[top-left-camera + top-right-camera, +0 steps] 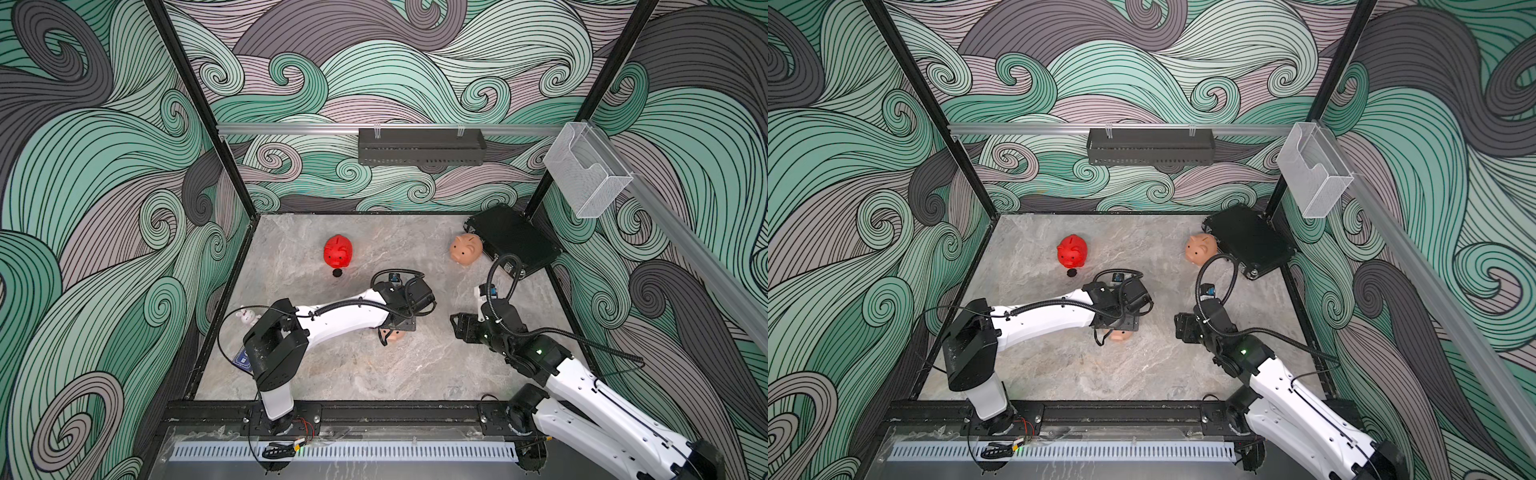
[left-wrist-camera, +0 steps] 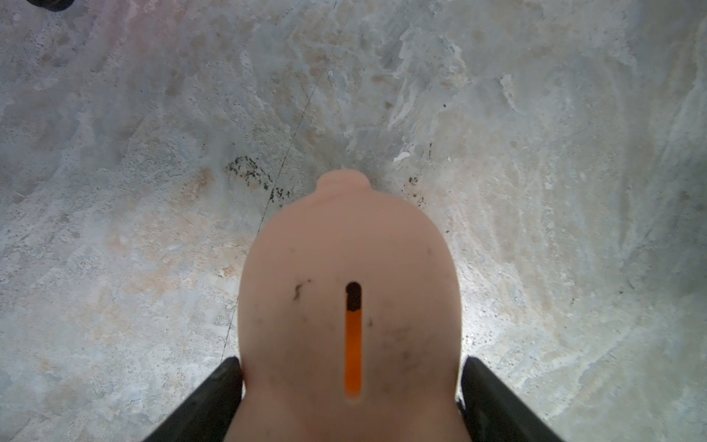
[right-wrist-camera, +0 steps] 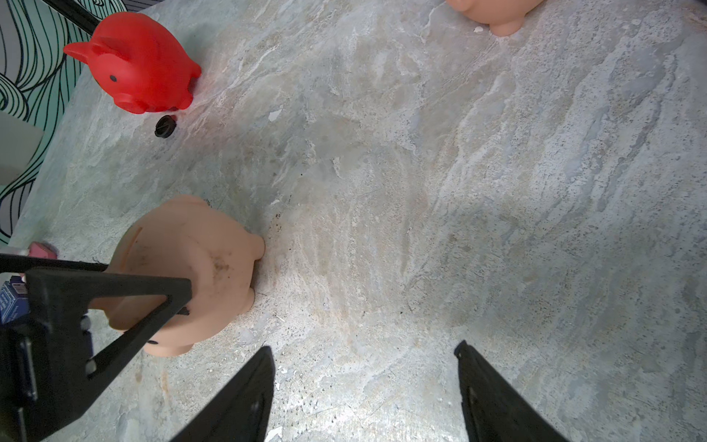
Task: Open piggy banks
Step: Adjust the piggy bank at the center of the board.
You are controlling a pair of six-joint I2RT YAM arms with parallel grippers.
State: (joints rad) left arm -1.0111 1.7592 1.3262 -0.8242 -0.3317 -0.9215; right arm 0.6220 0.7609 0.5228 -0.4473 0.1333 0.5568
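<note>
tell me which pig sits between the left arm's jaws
The peach-pink pig at mid-table, flanked by the left jaws on both sides. The red pig and the other peach-pink pig stand apart, farther back.

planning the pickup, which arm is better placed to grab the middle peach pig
Left. The left tool straddles the middle pig, fingers against both flanks. The right tool hangs open and empty beside it.

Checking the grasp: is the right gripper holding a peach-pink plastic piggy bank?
No, the right gripper stands open over bare tabletop, empty.
</note>
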